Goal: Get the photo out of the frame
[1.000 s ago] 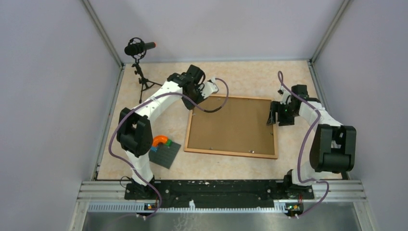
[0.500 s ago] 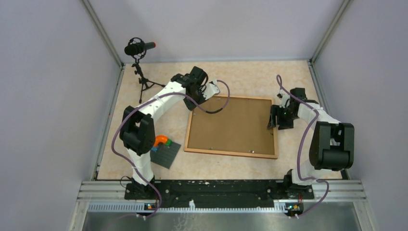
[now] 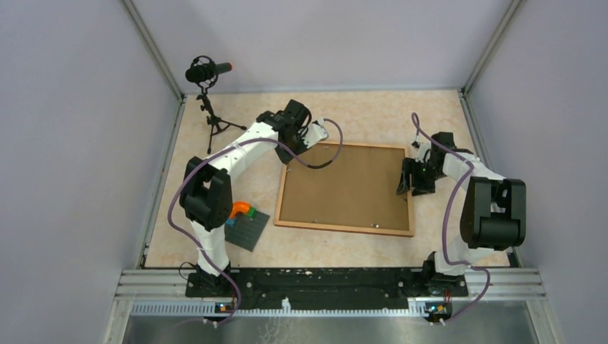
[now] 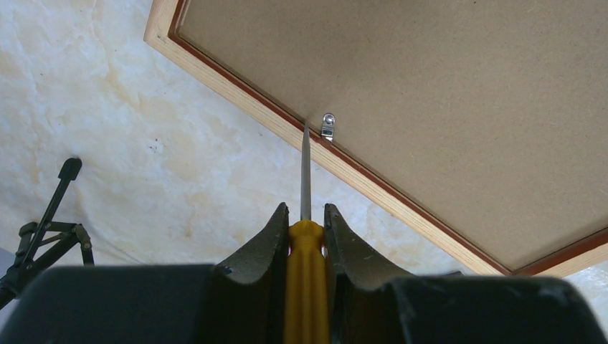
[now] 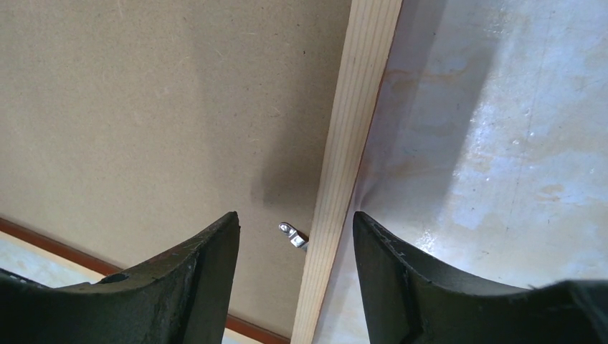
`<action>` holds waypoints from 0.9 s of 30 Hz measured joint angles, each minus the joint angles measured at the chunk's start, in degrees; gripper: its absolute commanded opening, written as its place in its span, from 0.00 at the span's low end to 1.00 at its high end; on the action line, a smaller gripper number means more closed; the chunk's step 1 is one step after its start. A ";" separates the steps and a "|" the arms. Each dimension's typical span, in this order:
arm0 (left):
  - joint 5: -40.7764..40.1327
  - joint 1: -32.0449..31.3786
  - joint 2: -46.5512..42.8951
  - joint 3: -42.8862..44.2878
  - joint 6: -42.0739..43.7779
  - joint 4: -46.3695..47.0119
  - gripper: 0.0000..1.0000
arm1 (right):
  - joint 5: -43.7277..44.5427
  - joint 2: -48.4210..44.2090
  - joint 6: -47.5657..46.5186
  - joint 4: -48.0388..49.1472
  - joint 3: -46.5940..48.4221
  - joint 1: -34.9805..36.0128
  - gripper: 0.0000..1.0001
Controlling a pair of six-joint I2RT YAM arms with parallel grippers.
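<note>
Barely begun, by the look. Shows frame (image 3: 345, 188) lying back-up at mid-table (image 3: 373, 115), board (image 3: 337, 204) in place, photo hidden beneath. Clamps screwdriver (image 4: 306, 244) in left gripper (image 4: 306, 215), tip at clip (image 4: 328, 126) near frame's far-left corner. Straddles right rail with right gripper (image 5: 295, 216), fingers apart, over second clip (image 5: 292, 233). Leaves clips, board and photo to do.

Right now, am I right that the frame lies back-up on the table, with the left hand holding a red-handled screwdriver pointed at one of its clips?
Not quite: the left wrist view shows the screwdriver has a yellow handle, not red. Otherwise yes: the frame lies back-up on the table, and the left hand holds it pointed at a clip.
</note>
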 measured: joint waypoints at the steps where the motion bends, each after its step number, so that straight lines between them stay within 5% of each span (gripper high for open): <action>1: 0.00 0.00 0.02 -0.02 0.00 0.02 0.00 | -0.04 0.02 0.00 -0.02 0.00 0.00 0.59; 27: 1.53 -2.51 -0.04 0.04 1.97 -4.70 0.00 | -1.62 0.02 0.90 0.04 -0.02 -0.15 0.58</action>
